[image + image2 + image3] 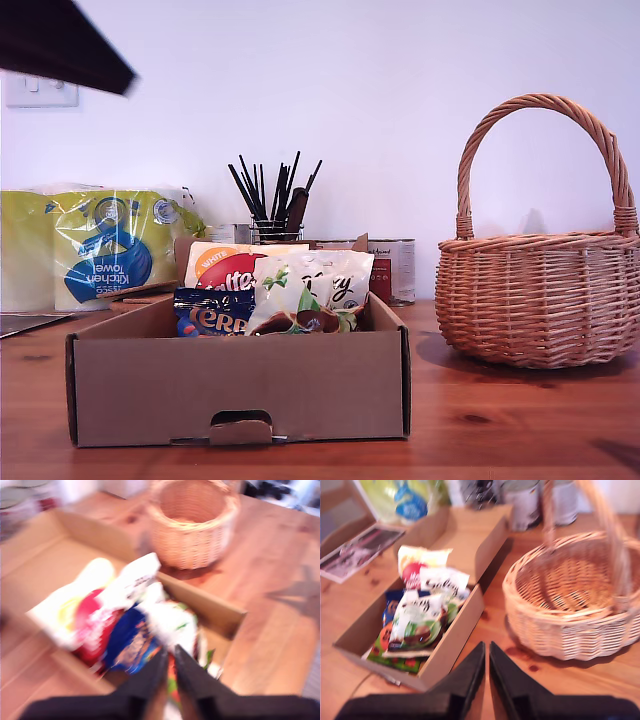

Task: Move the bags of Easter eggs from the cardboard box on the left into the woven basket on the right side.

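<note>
The cardboard box (240, 395) sits at the exterior view's left of centre, and at least five bags stand in it. Among them are the orange-white Maltesers bag (226, 267), the dark blue Terry's bag (212, 318) and the white Galaxy bag (312, 290). The woven basket (540, 295) stands at the exterior view's right; its inside is hidden there. My first gripper (169, 652) hovers shut over the pile of bags (127, 640), holding nothing. My second gripper (486, 647) is shut above the table between the box (455, 640) and the basket (570, 600), whose visible inside is bare.
Behind the box are a kitchen towel pack (95, 245), a black wire pen holder (272, 215) and tins (398, 268). A dark blurred part of an arm (60, 45) shows at the exterior view's upper left. A flat printed sheet (355, 552) lies beside the box.
</note>
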`<state>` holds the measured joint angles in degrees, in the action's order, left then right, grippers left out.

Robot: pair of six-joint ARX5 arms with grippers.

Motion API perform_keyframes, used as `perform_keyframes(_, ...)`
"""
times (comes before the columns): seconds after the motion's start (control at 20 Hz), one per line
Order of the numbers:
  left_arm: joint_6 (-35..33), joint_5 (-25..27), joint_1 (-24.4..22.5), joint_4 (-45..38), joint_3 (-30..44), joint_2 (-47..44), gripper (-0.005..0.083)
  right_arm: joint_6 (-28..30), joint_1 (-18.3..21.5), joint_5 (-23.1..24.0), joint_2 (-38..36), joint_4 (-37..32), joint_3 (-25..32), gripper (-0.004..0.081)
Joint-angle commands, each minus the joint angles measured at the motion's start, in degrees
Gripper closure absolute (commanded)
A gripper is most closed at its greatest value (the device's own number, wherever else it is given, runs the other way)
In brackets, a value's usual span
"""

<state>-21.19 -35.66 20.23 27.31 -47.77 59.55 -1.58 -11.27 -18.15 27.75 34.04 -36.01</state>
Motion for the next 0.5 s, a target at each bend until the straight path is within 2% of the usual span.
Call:
perform_keyframes(0.0,-0.4,1.4,2.1,-2.7,0.5,3.7,-0.0017,0.2,-0.8,-0.3,0.8,-0.5,-0.6,0.0783)
perform_keyframes(0.25,0.4,9.9,9.5,-12.7,0.4,15.1,-0.0009,0.7,-1.6,-0.3,2.8,-0.6,-0.6,0.0783)
perform_keyframes(0.45,5.3,17.2,13.2,-19.2,-0.8,24.2,-0.0009,2.4,-1.5,0.2,3.0,-0.6,-0.6,0.0783)
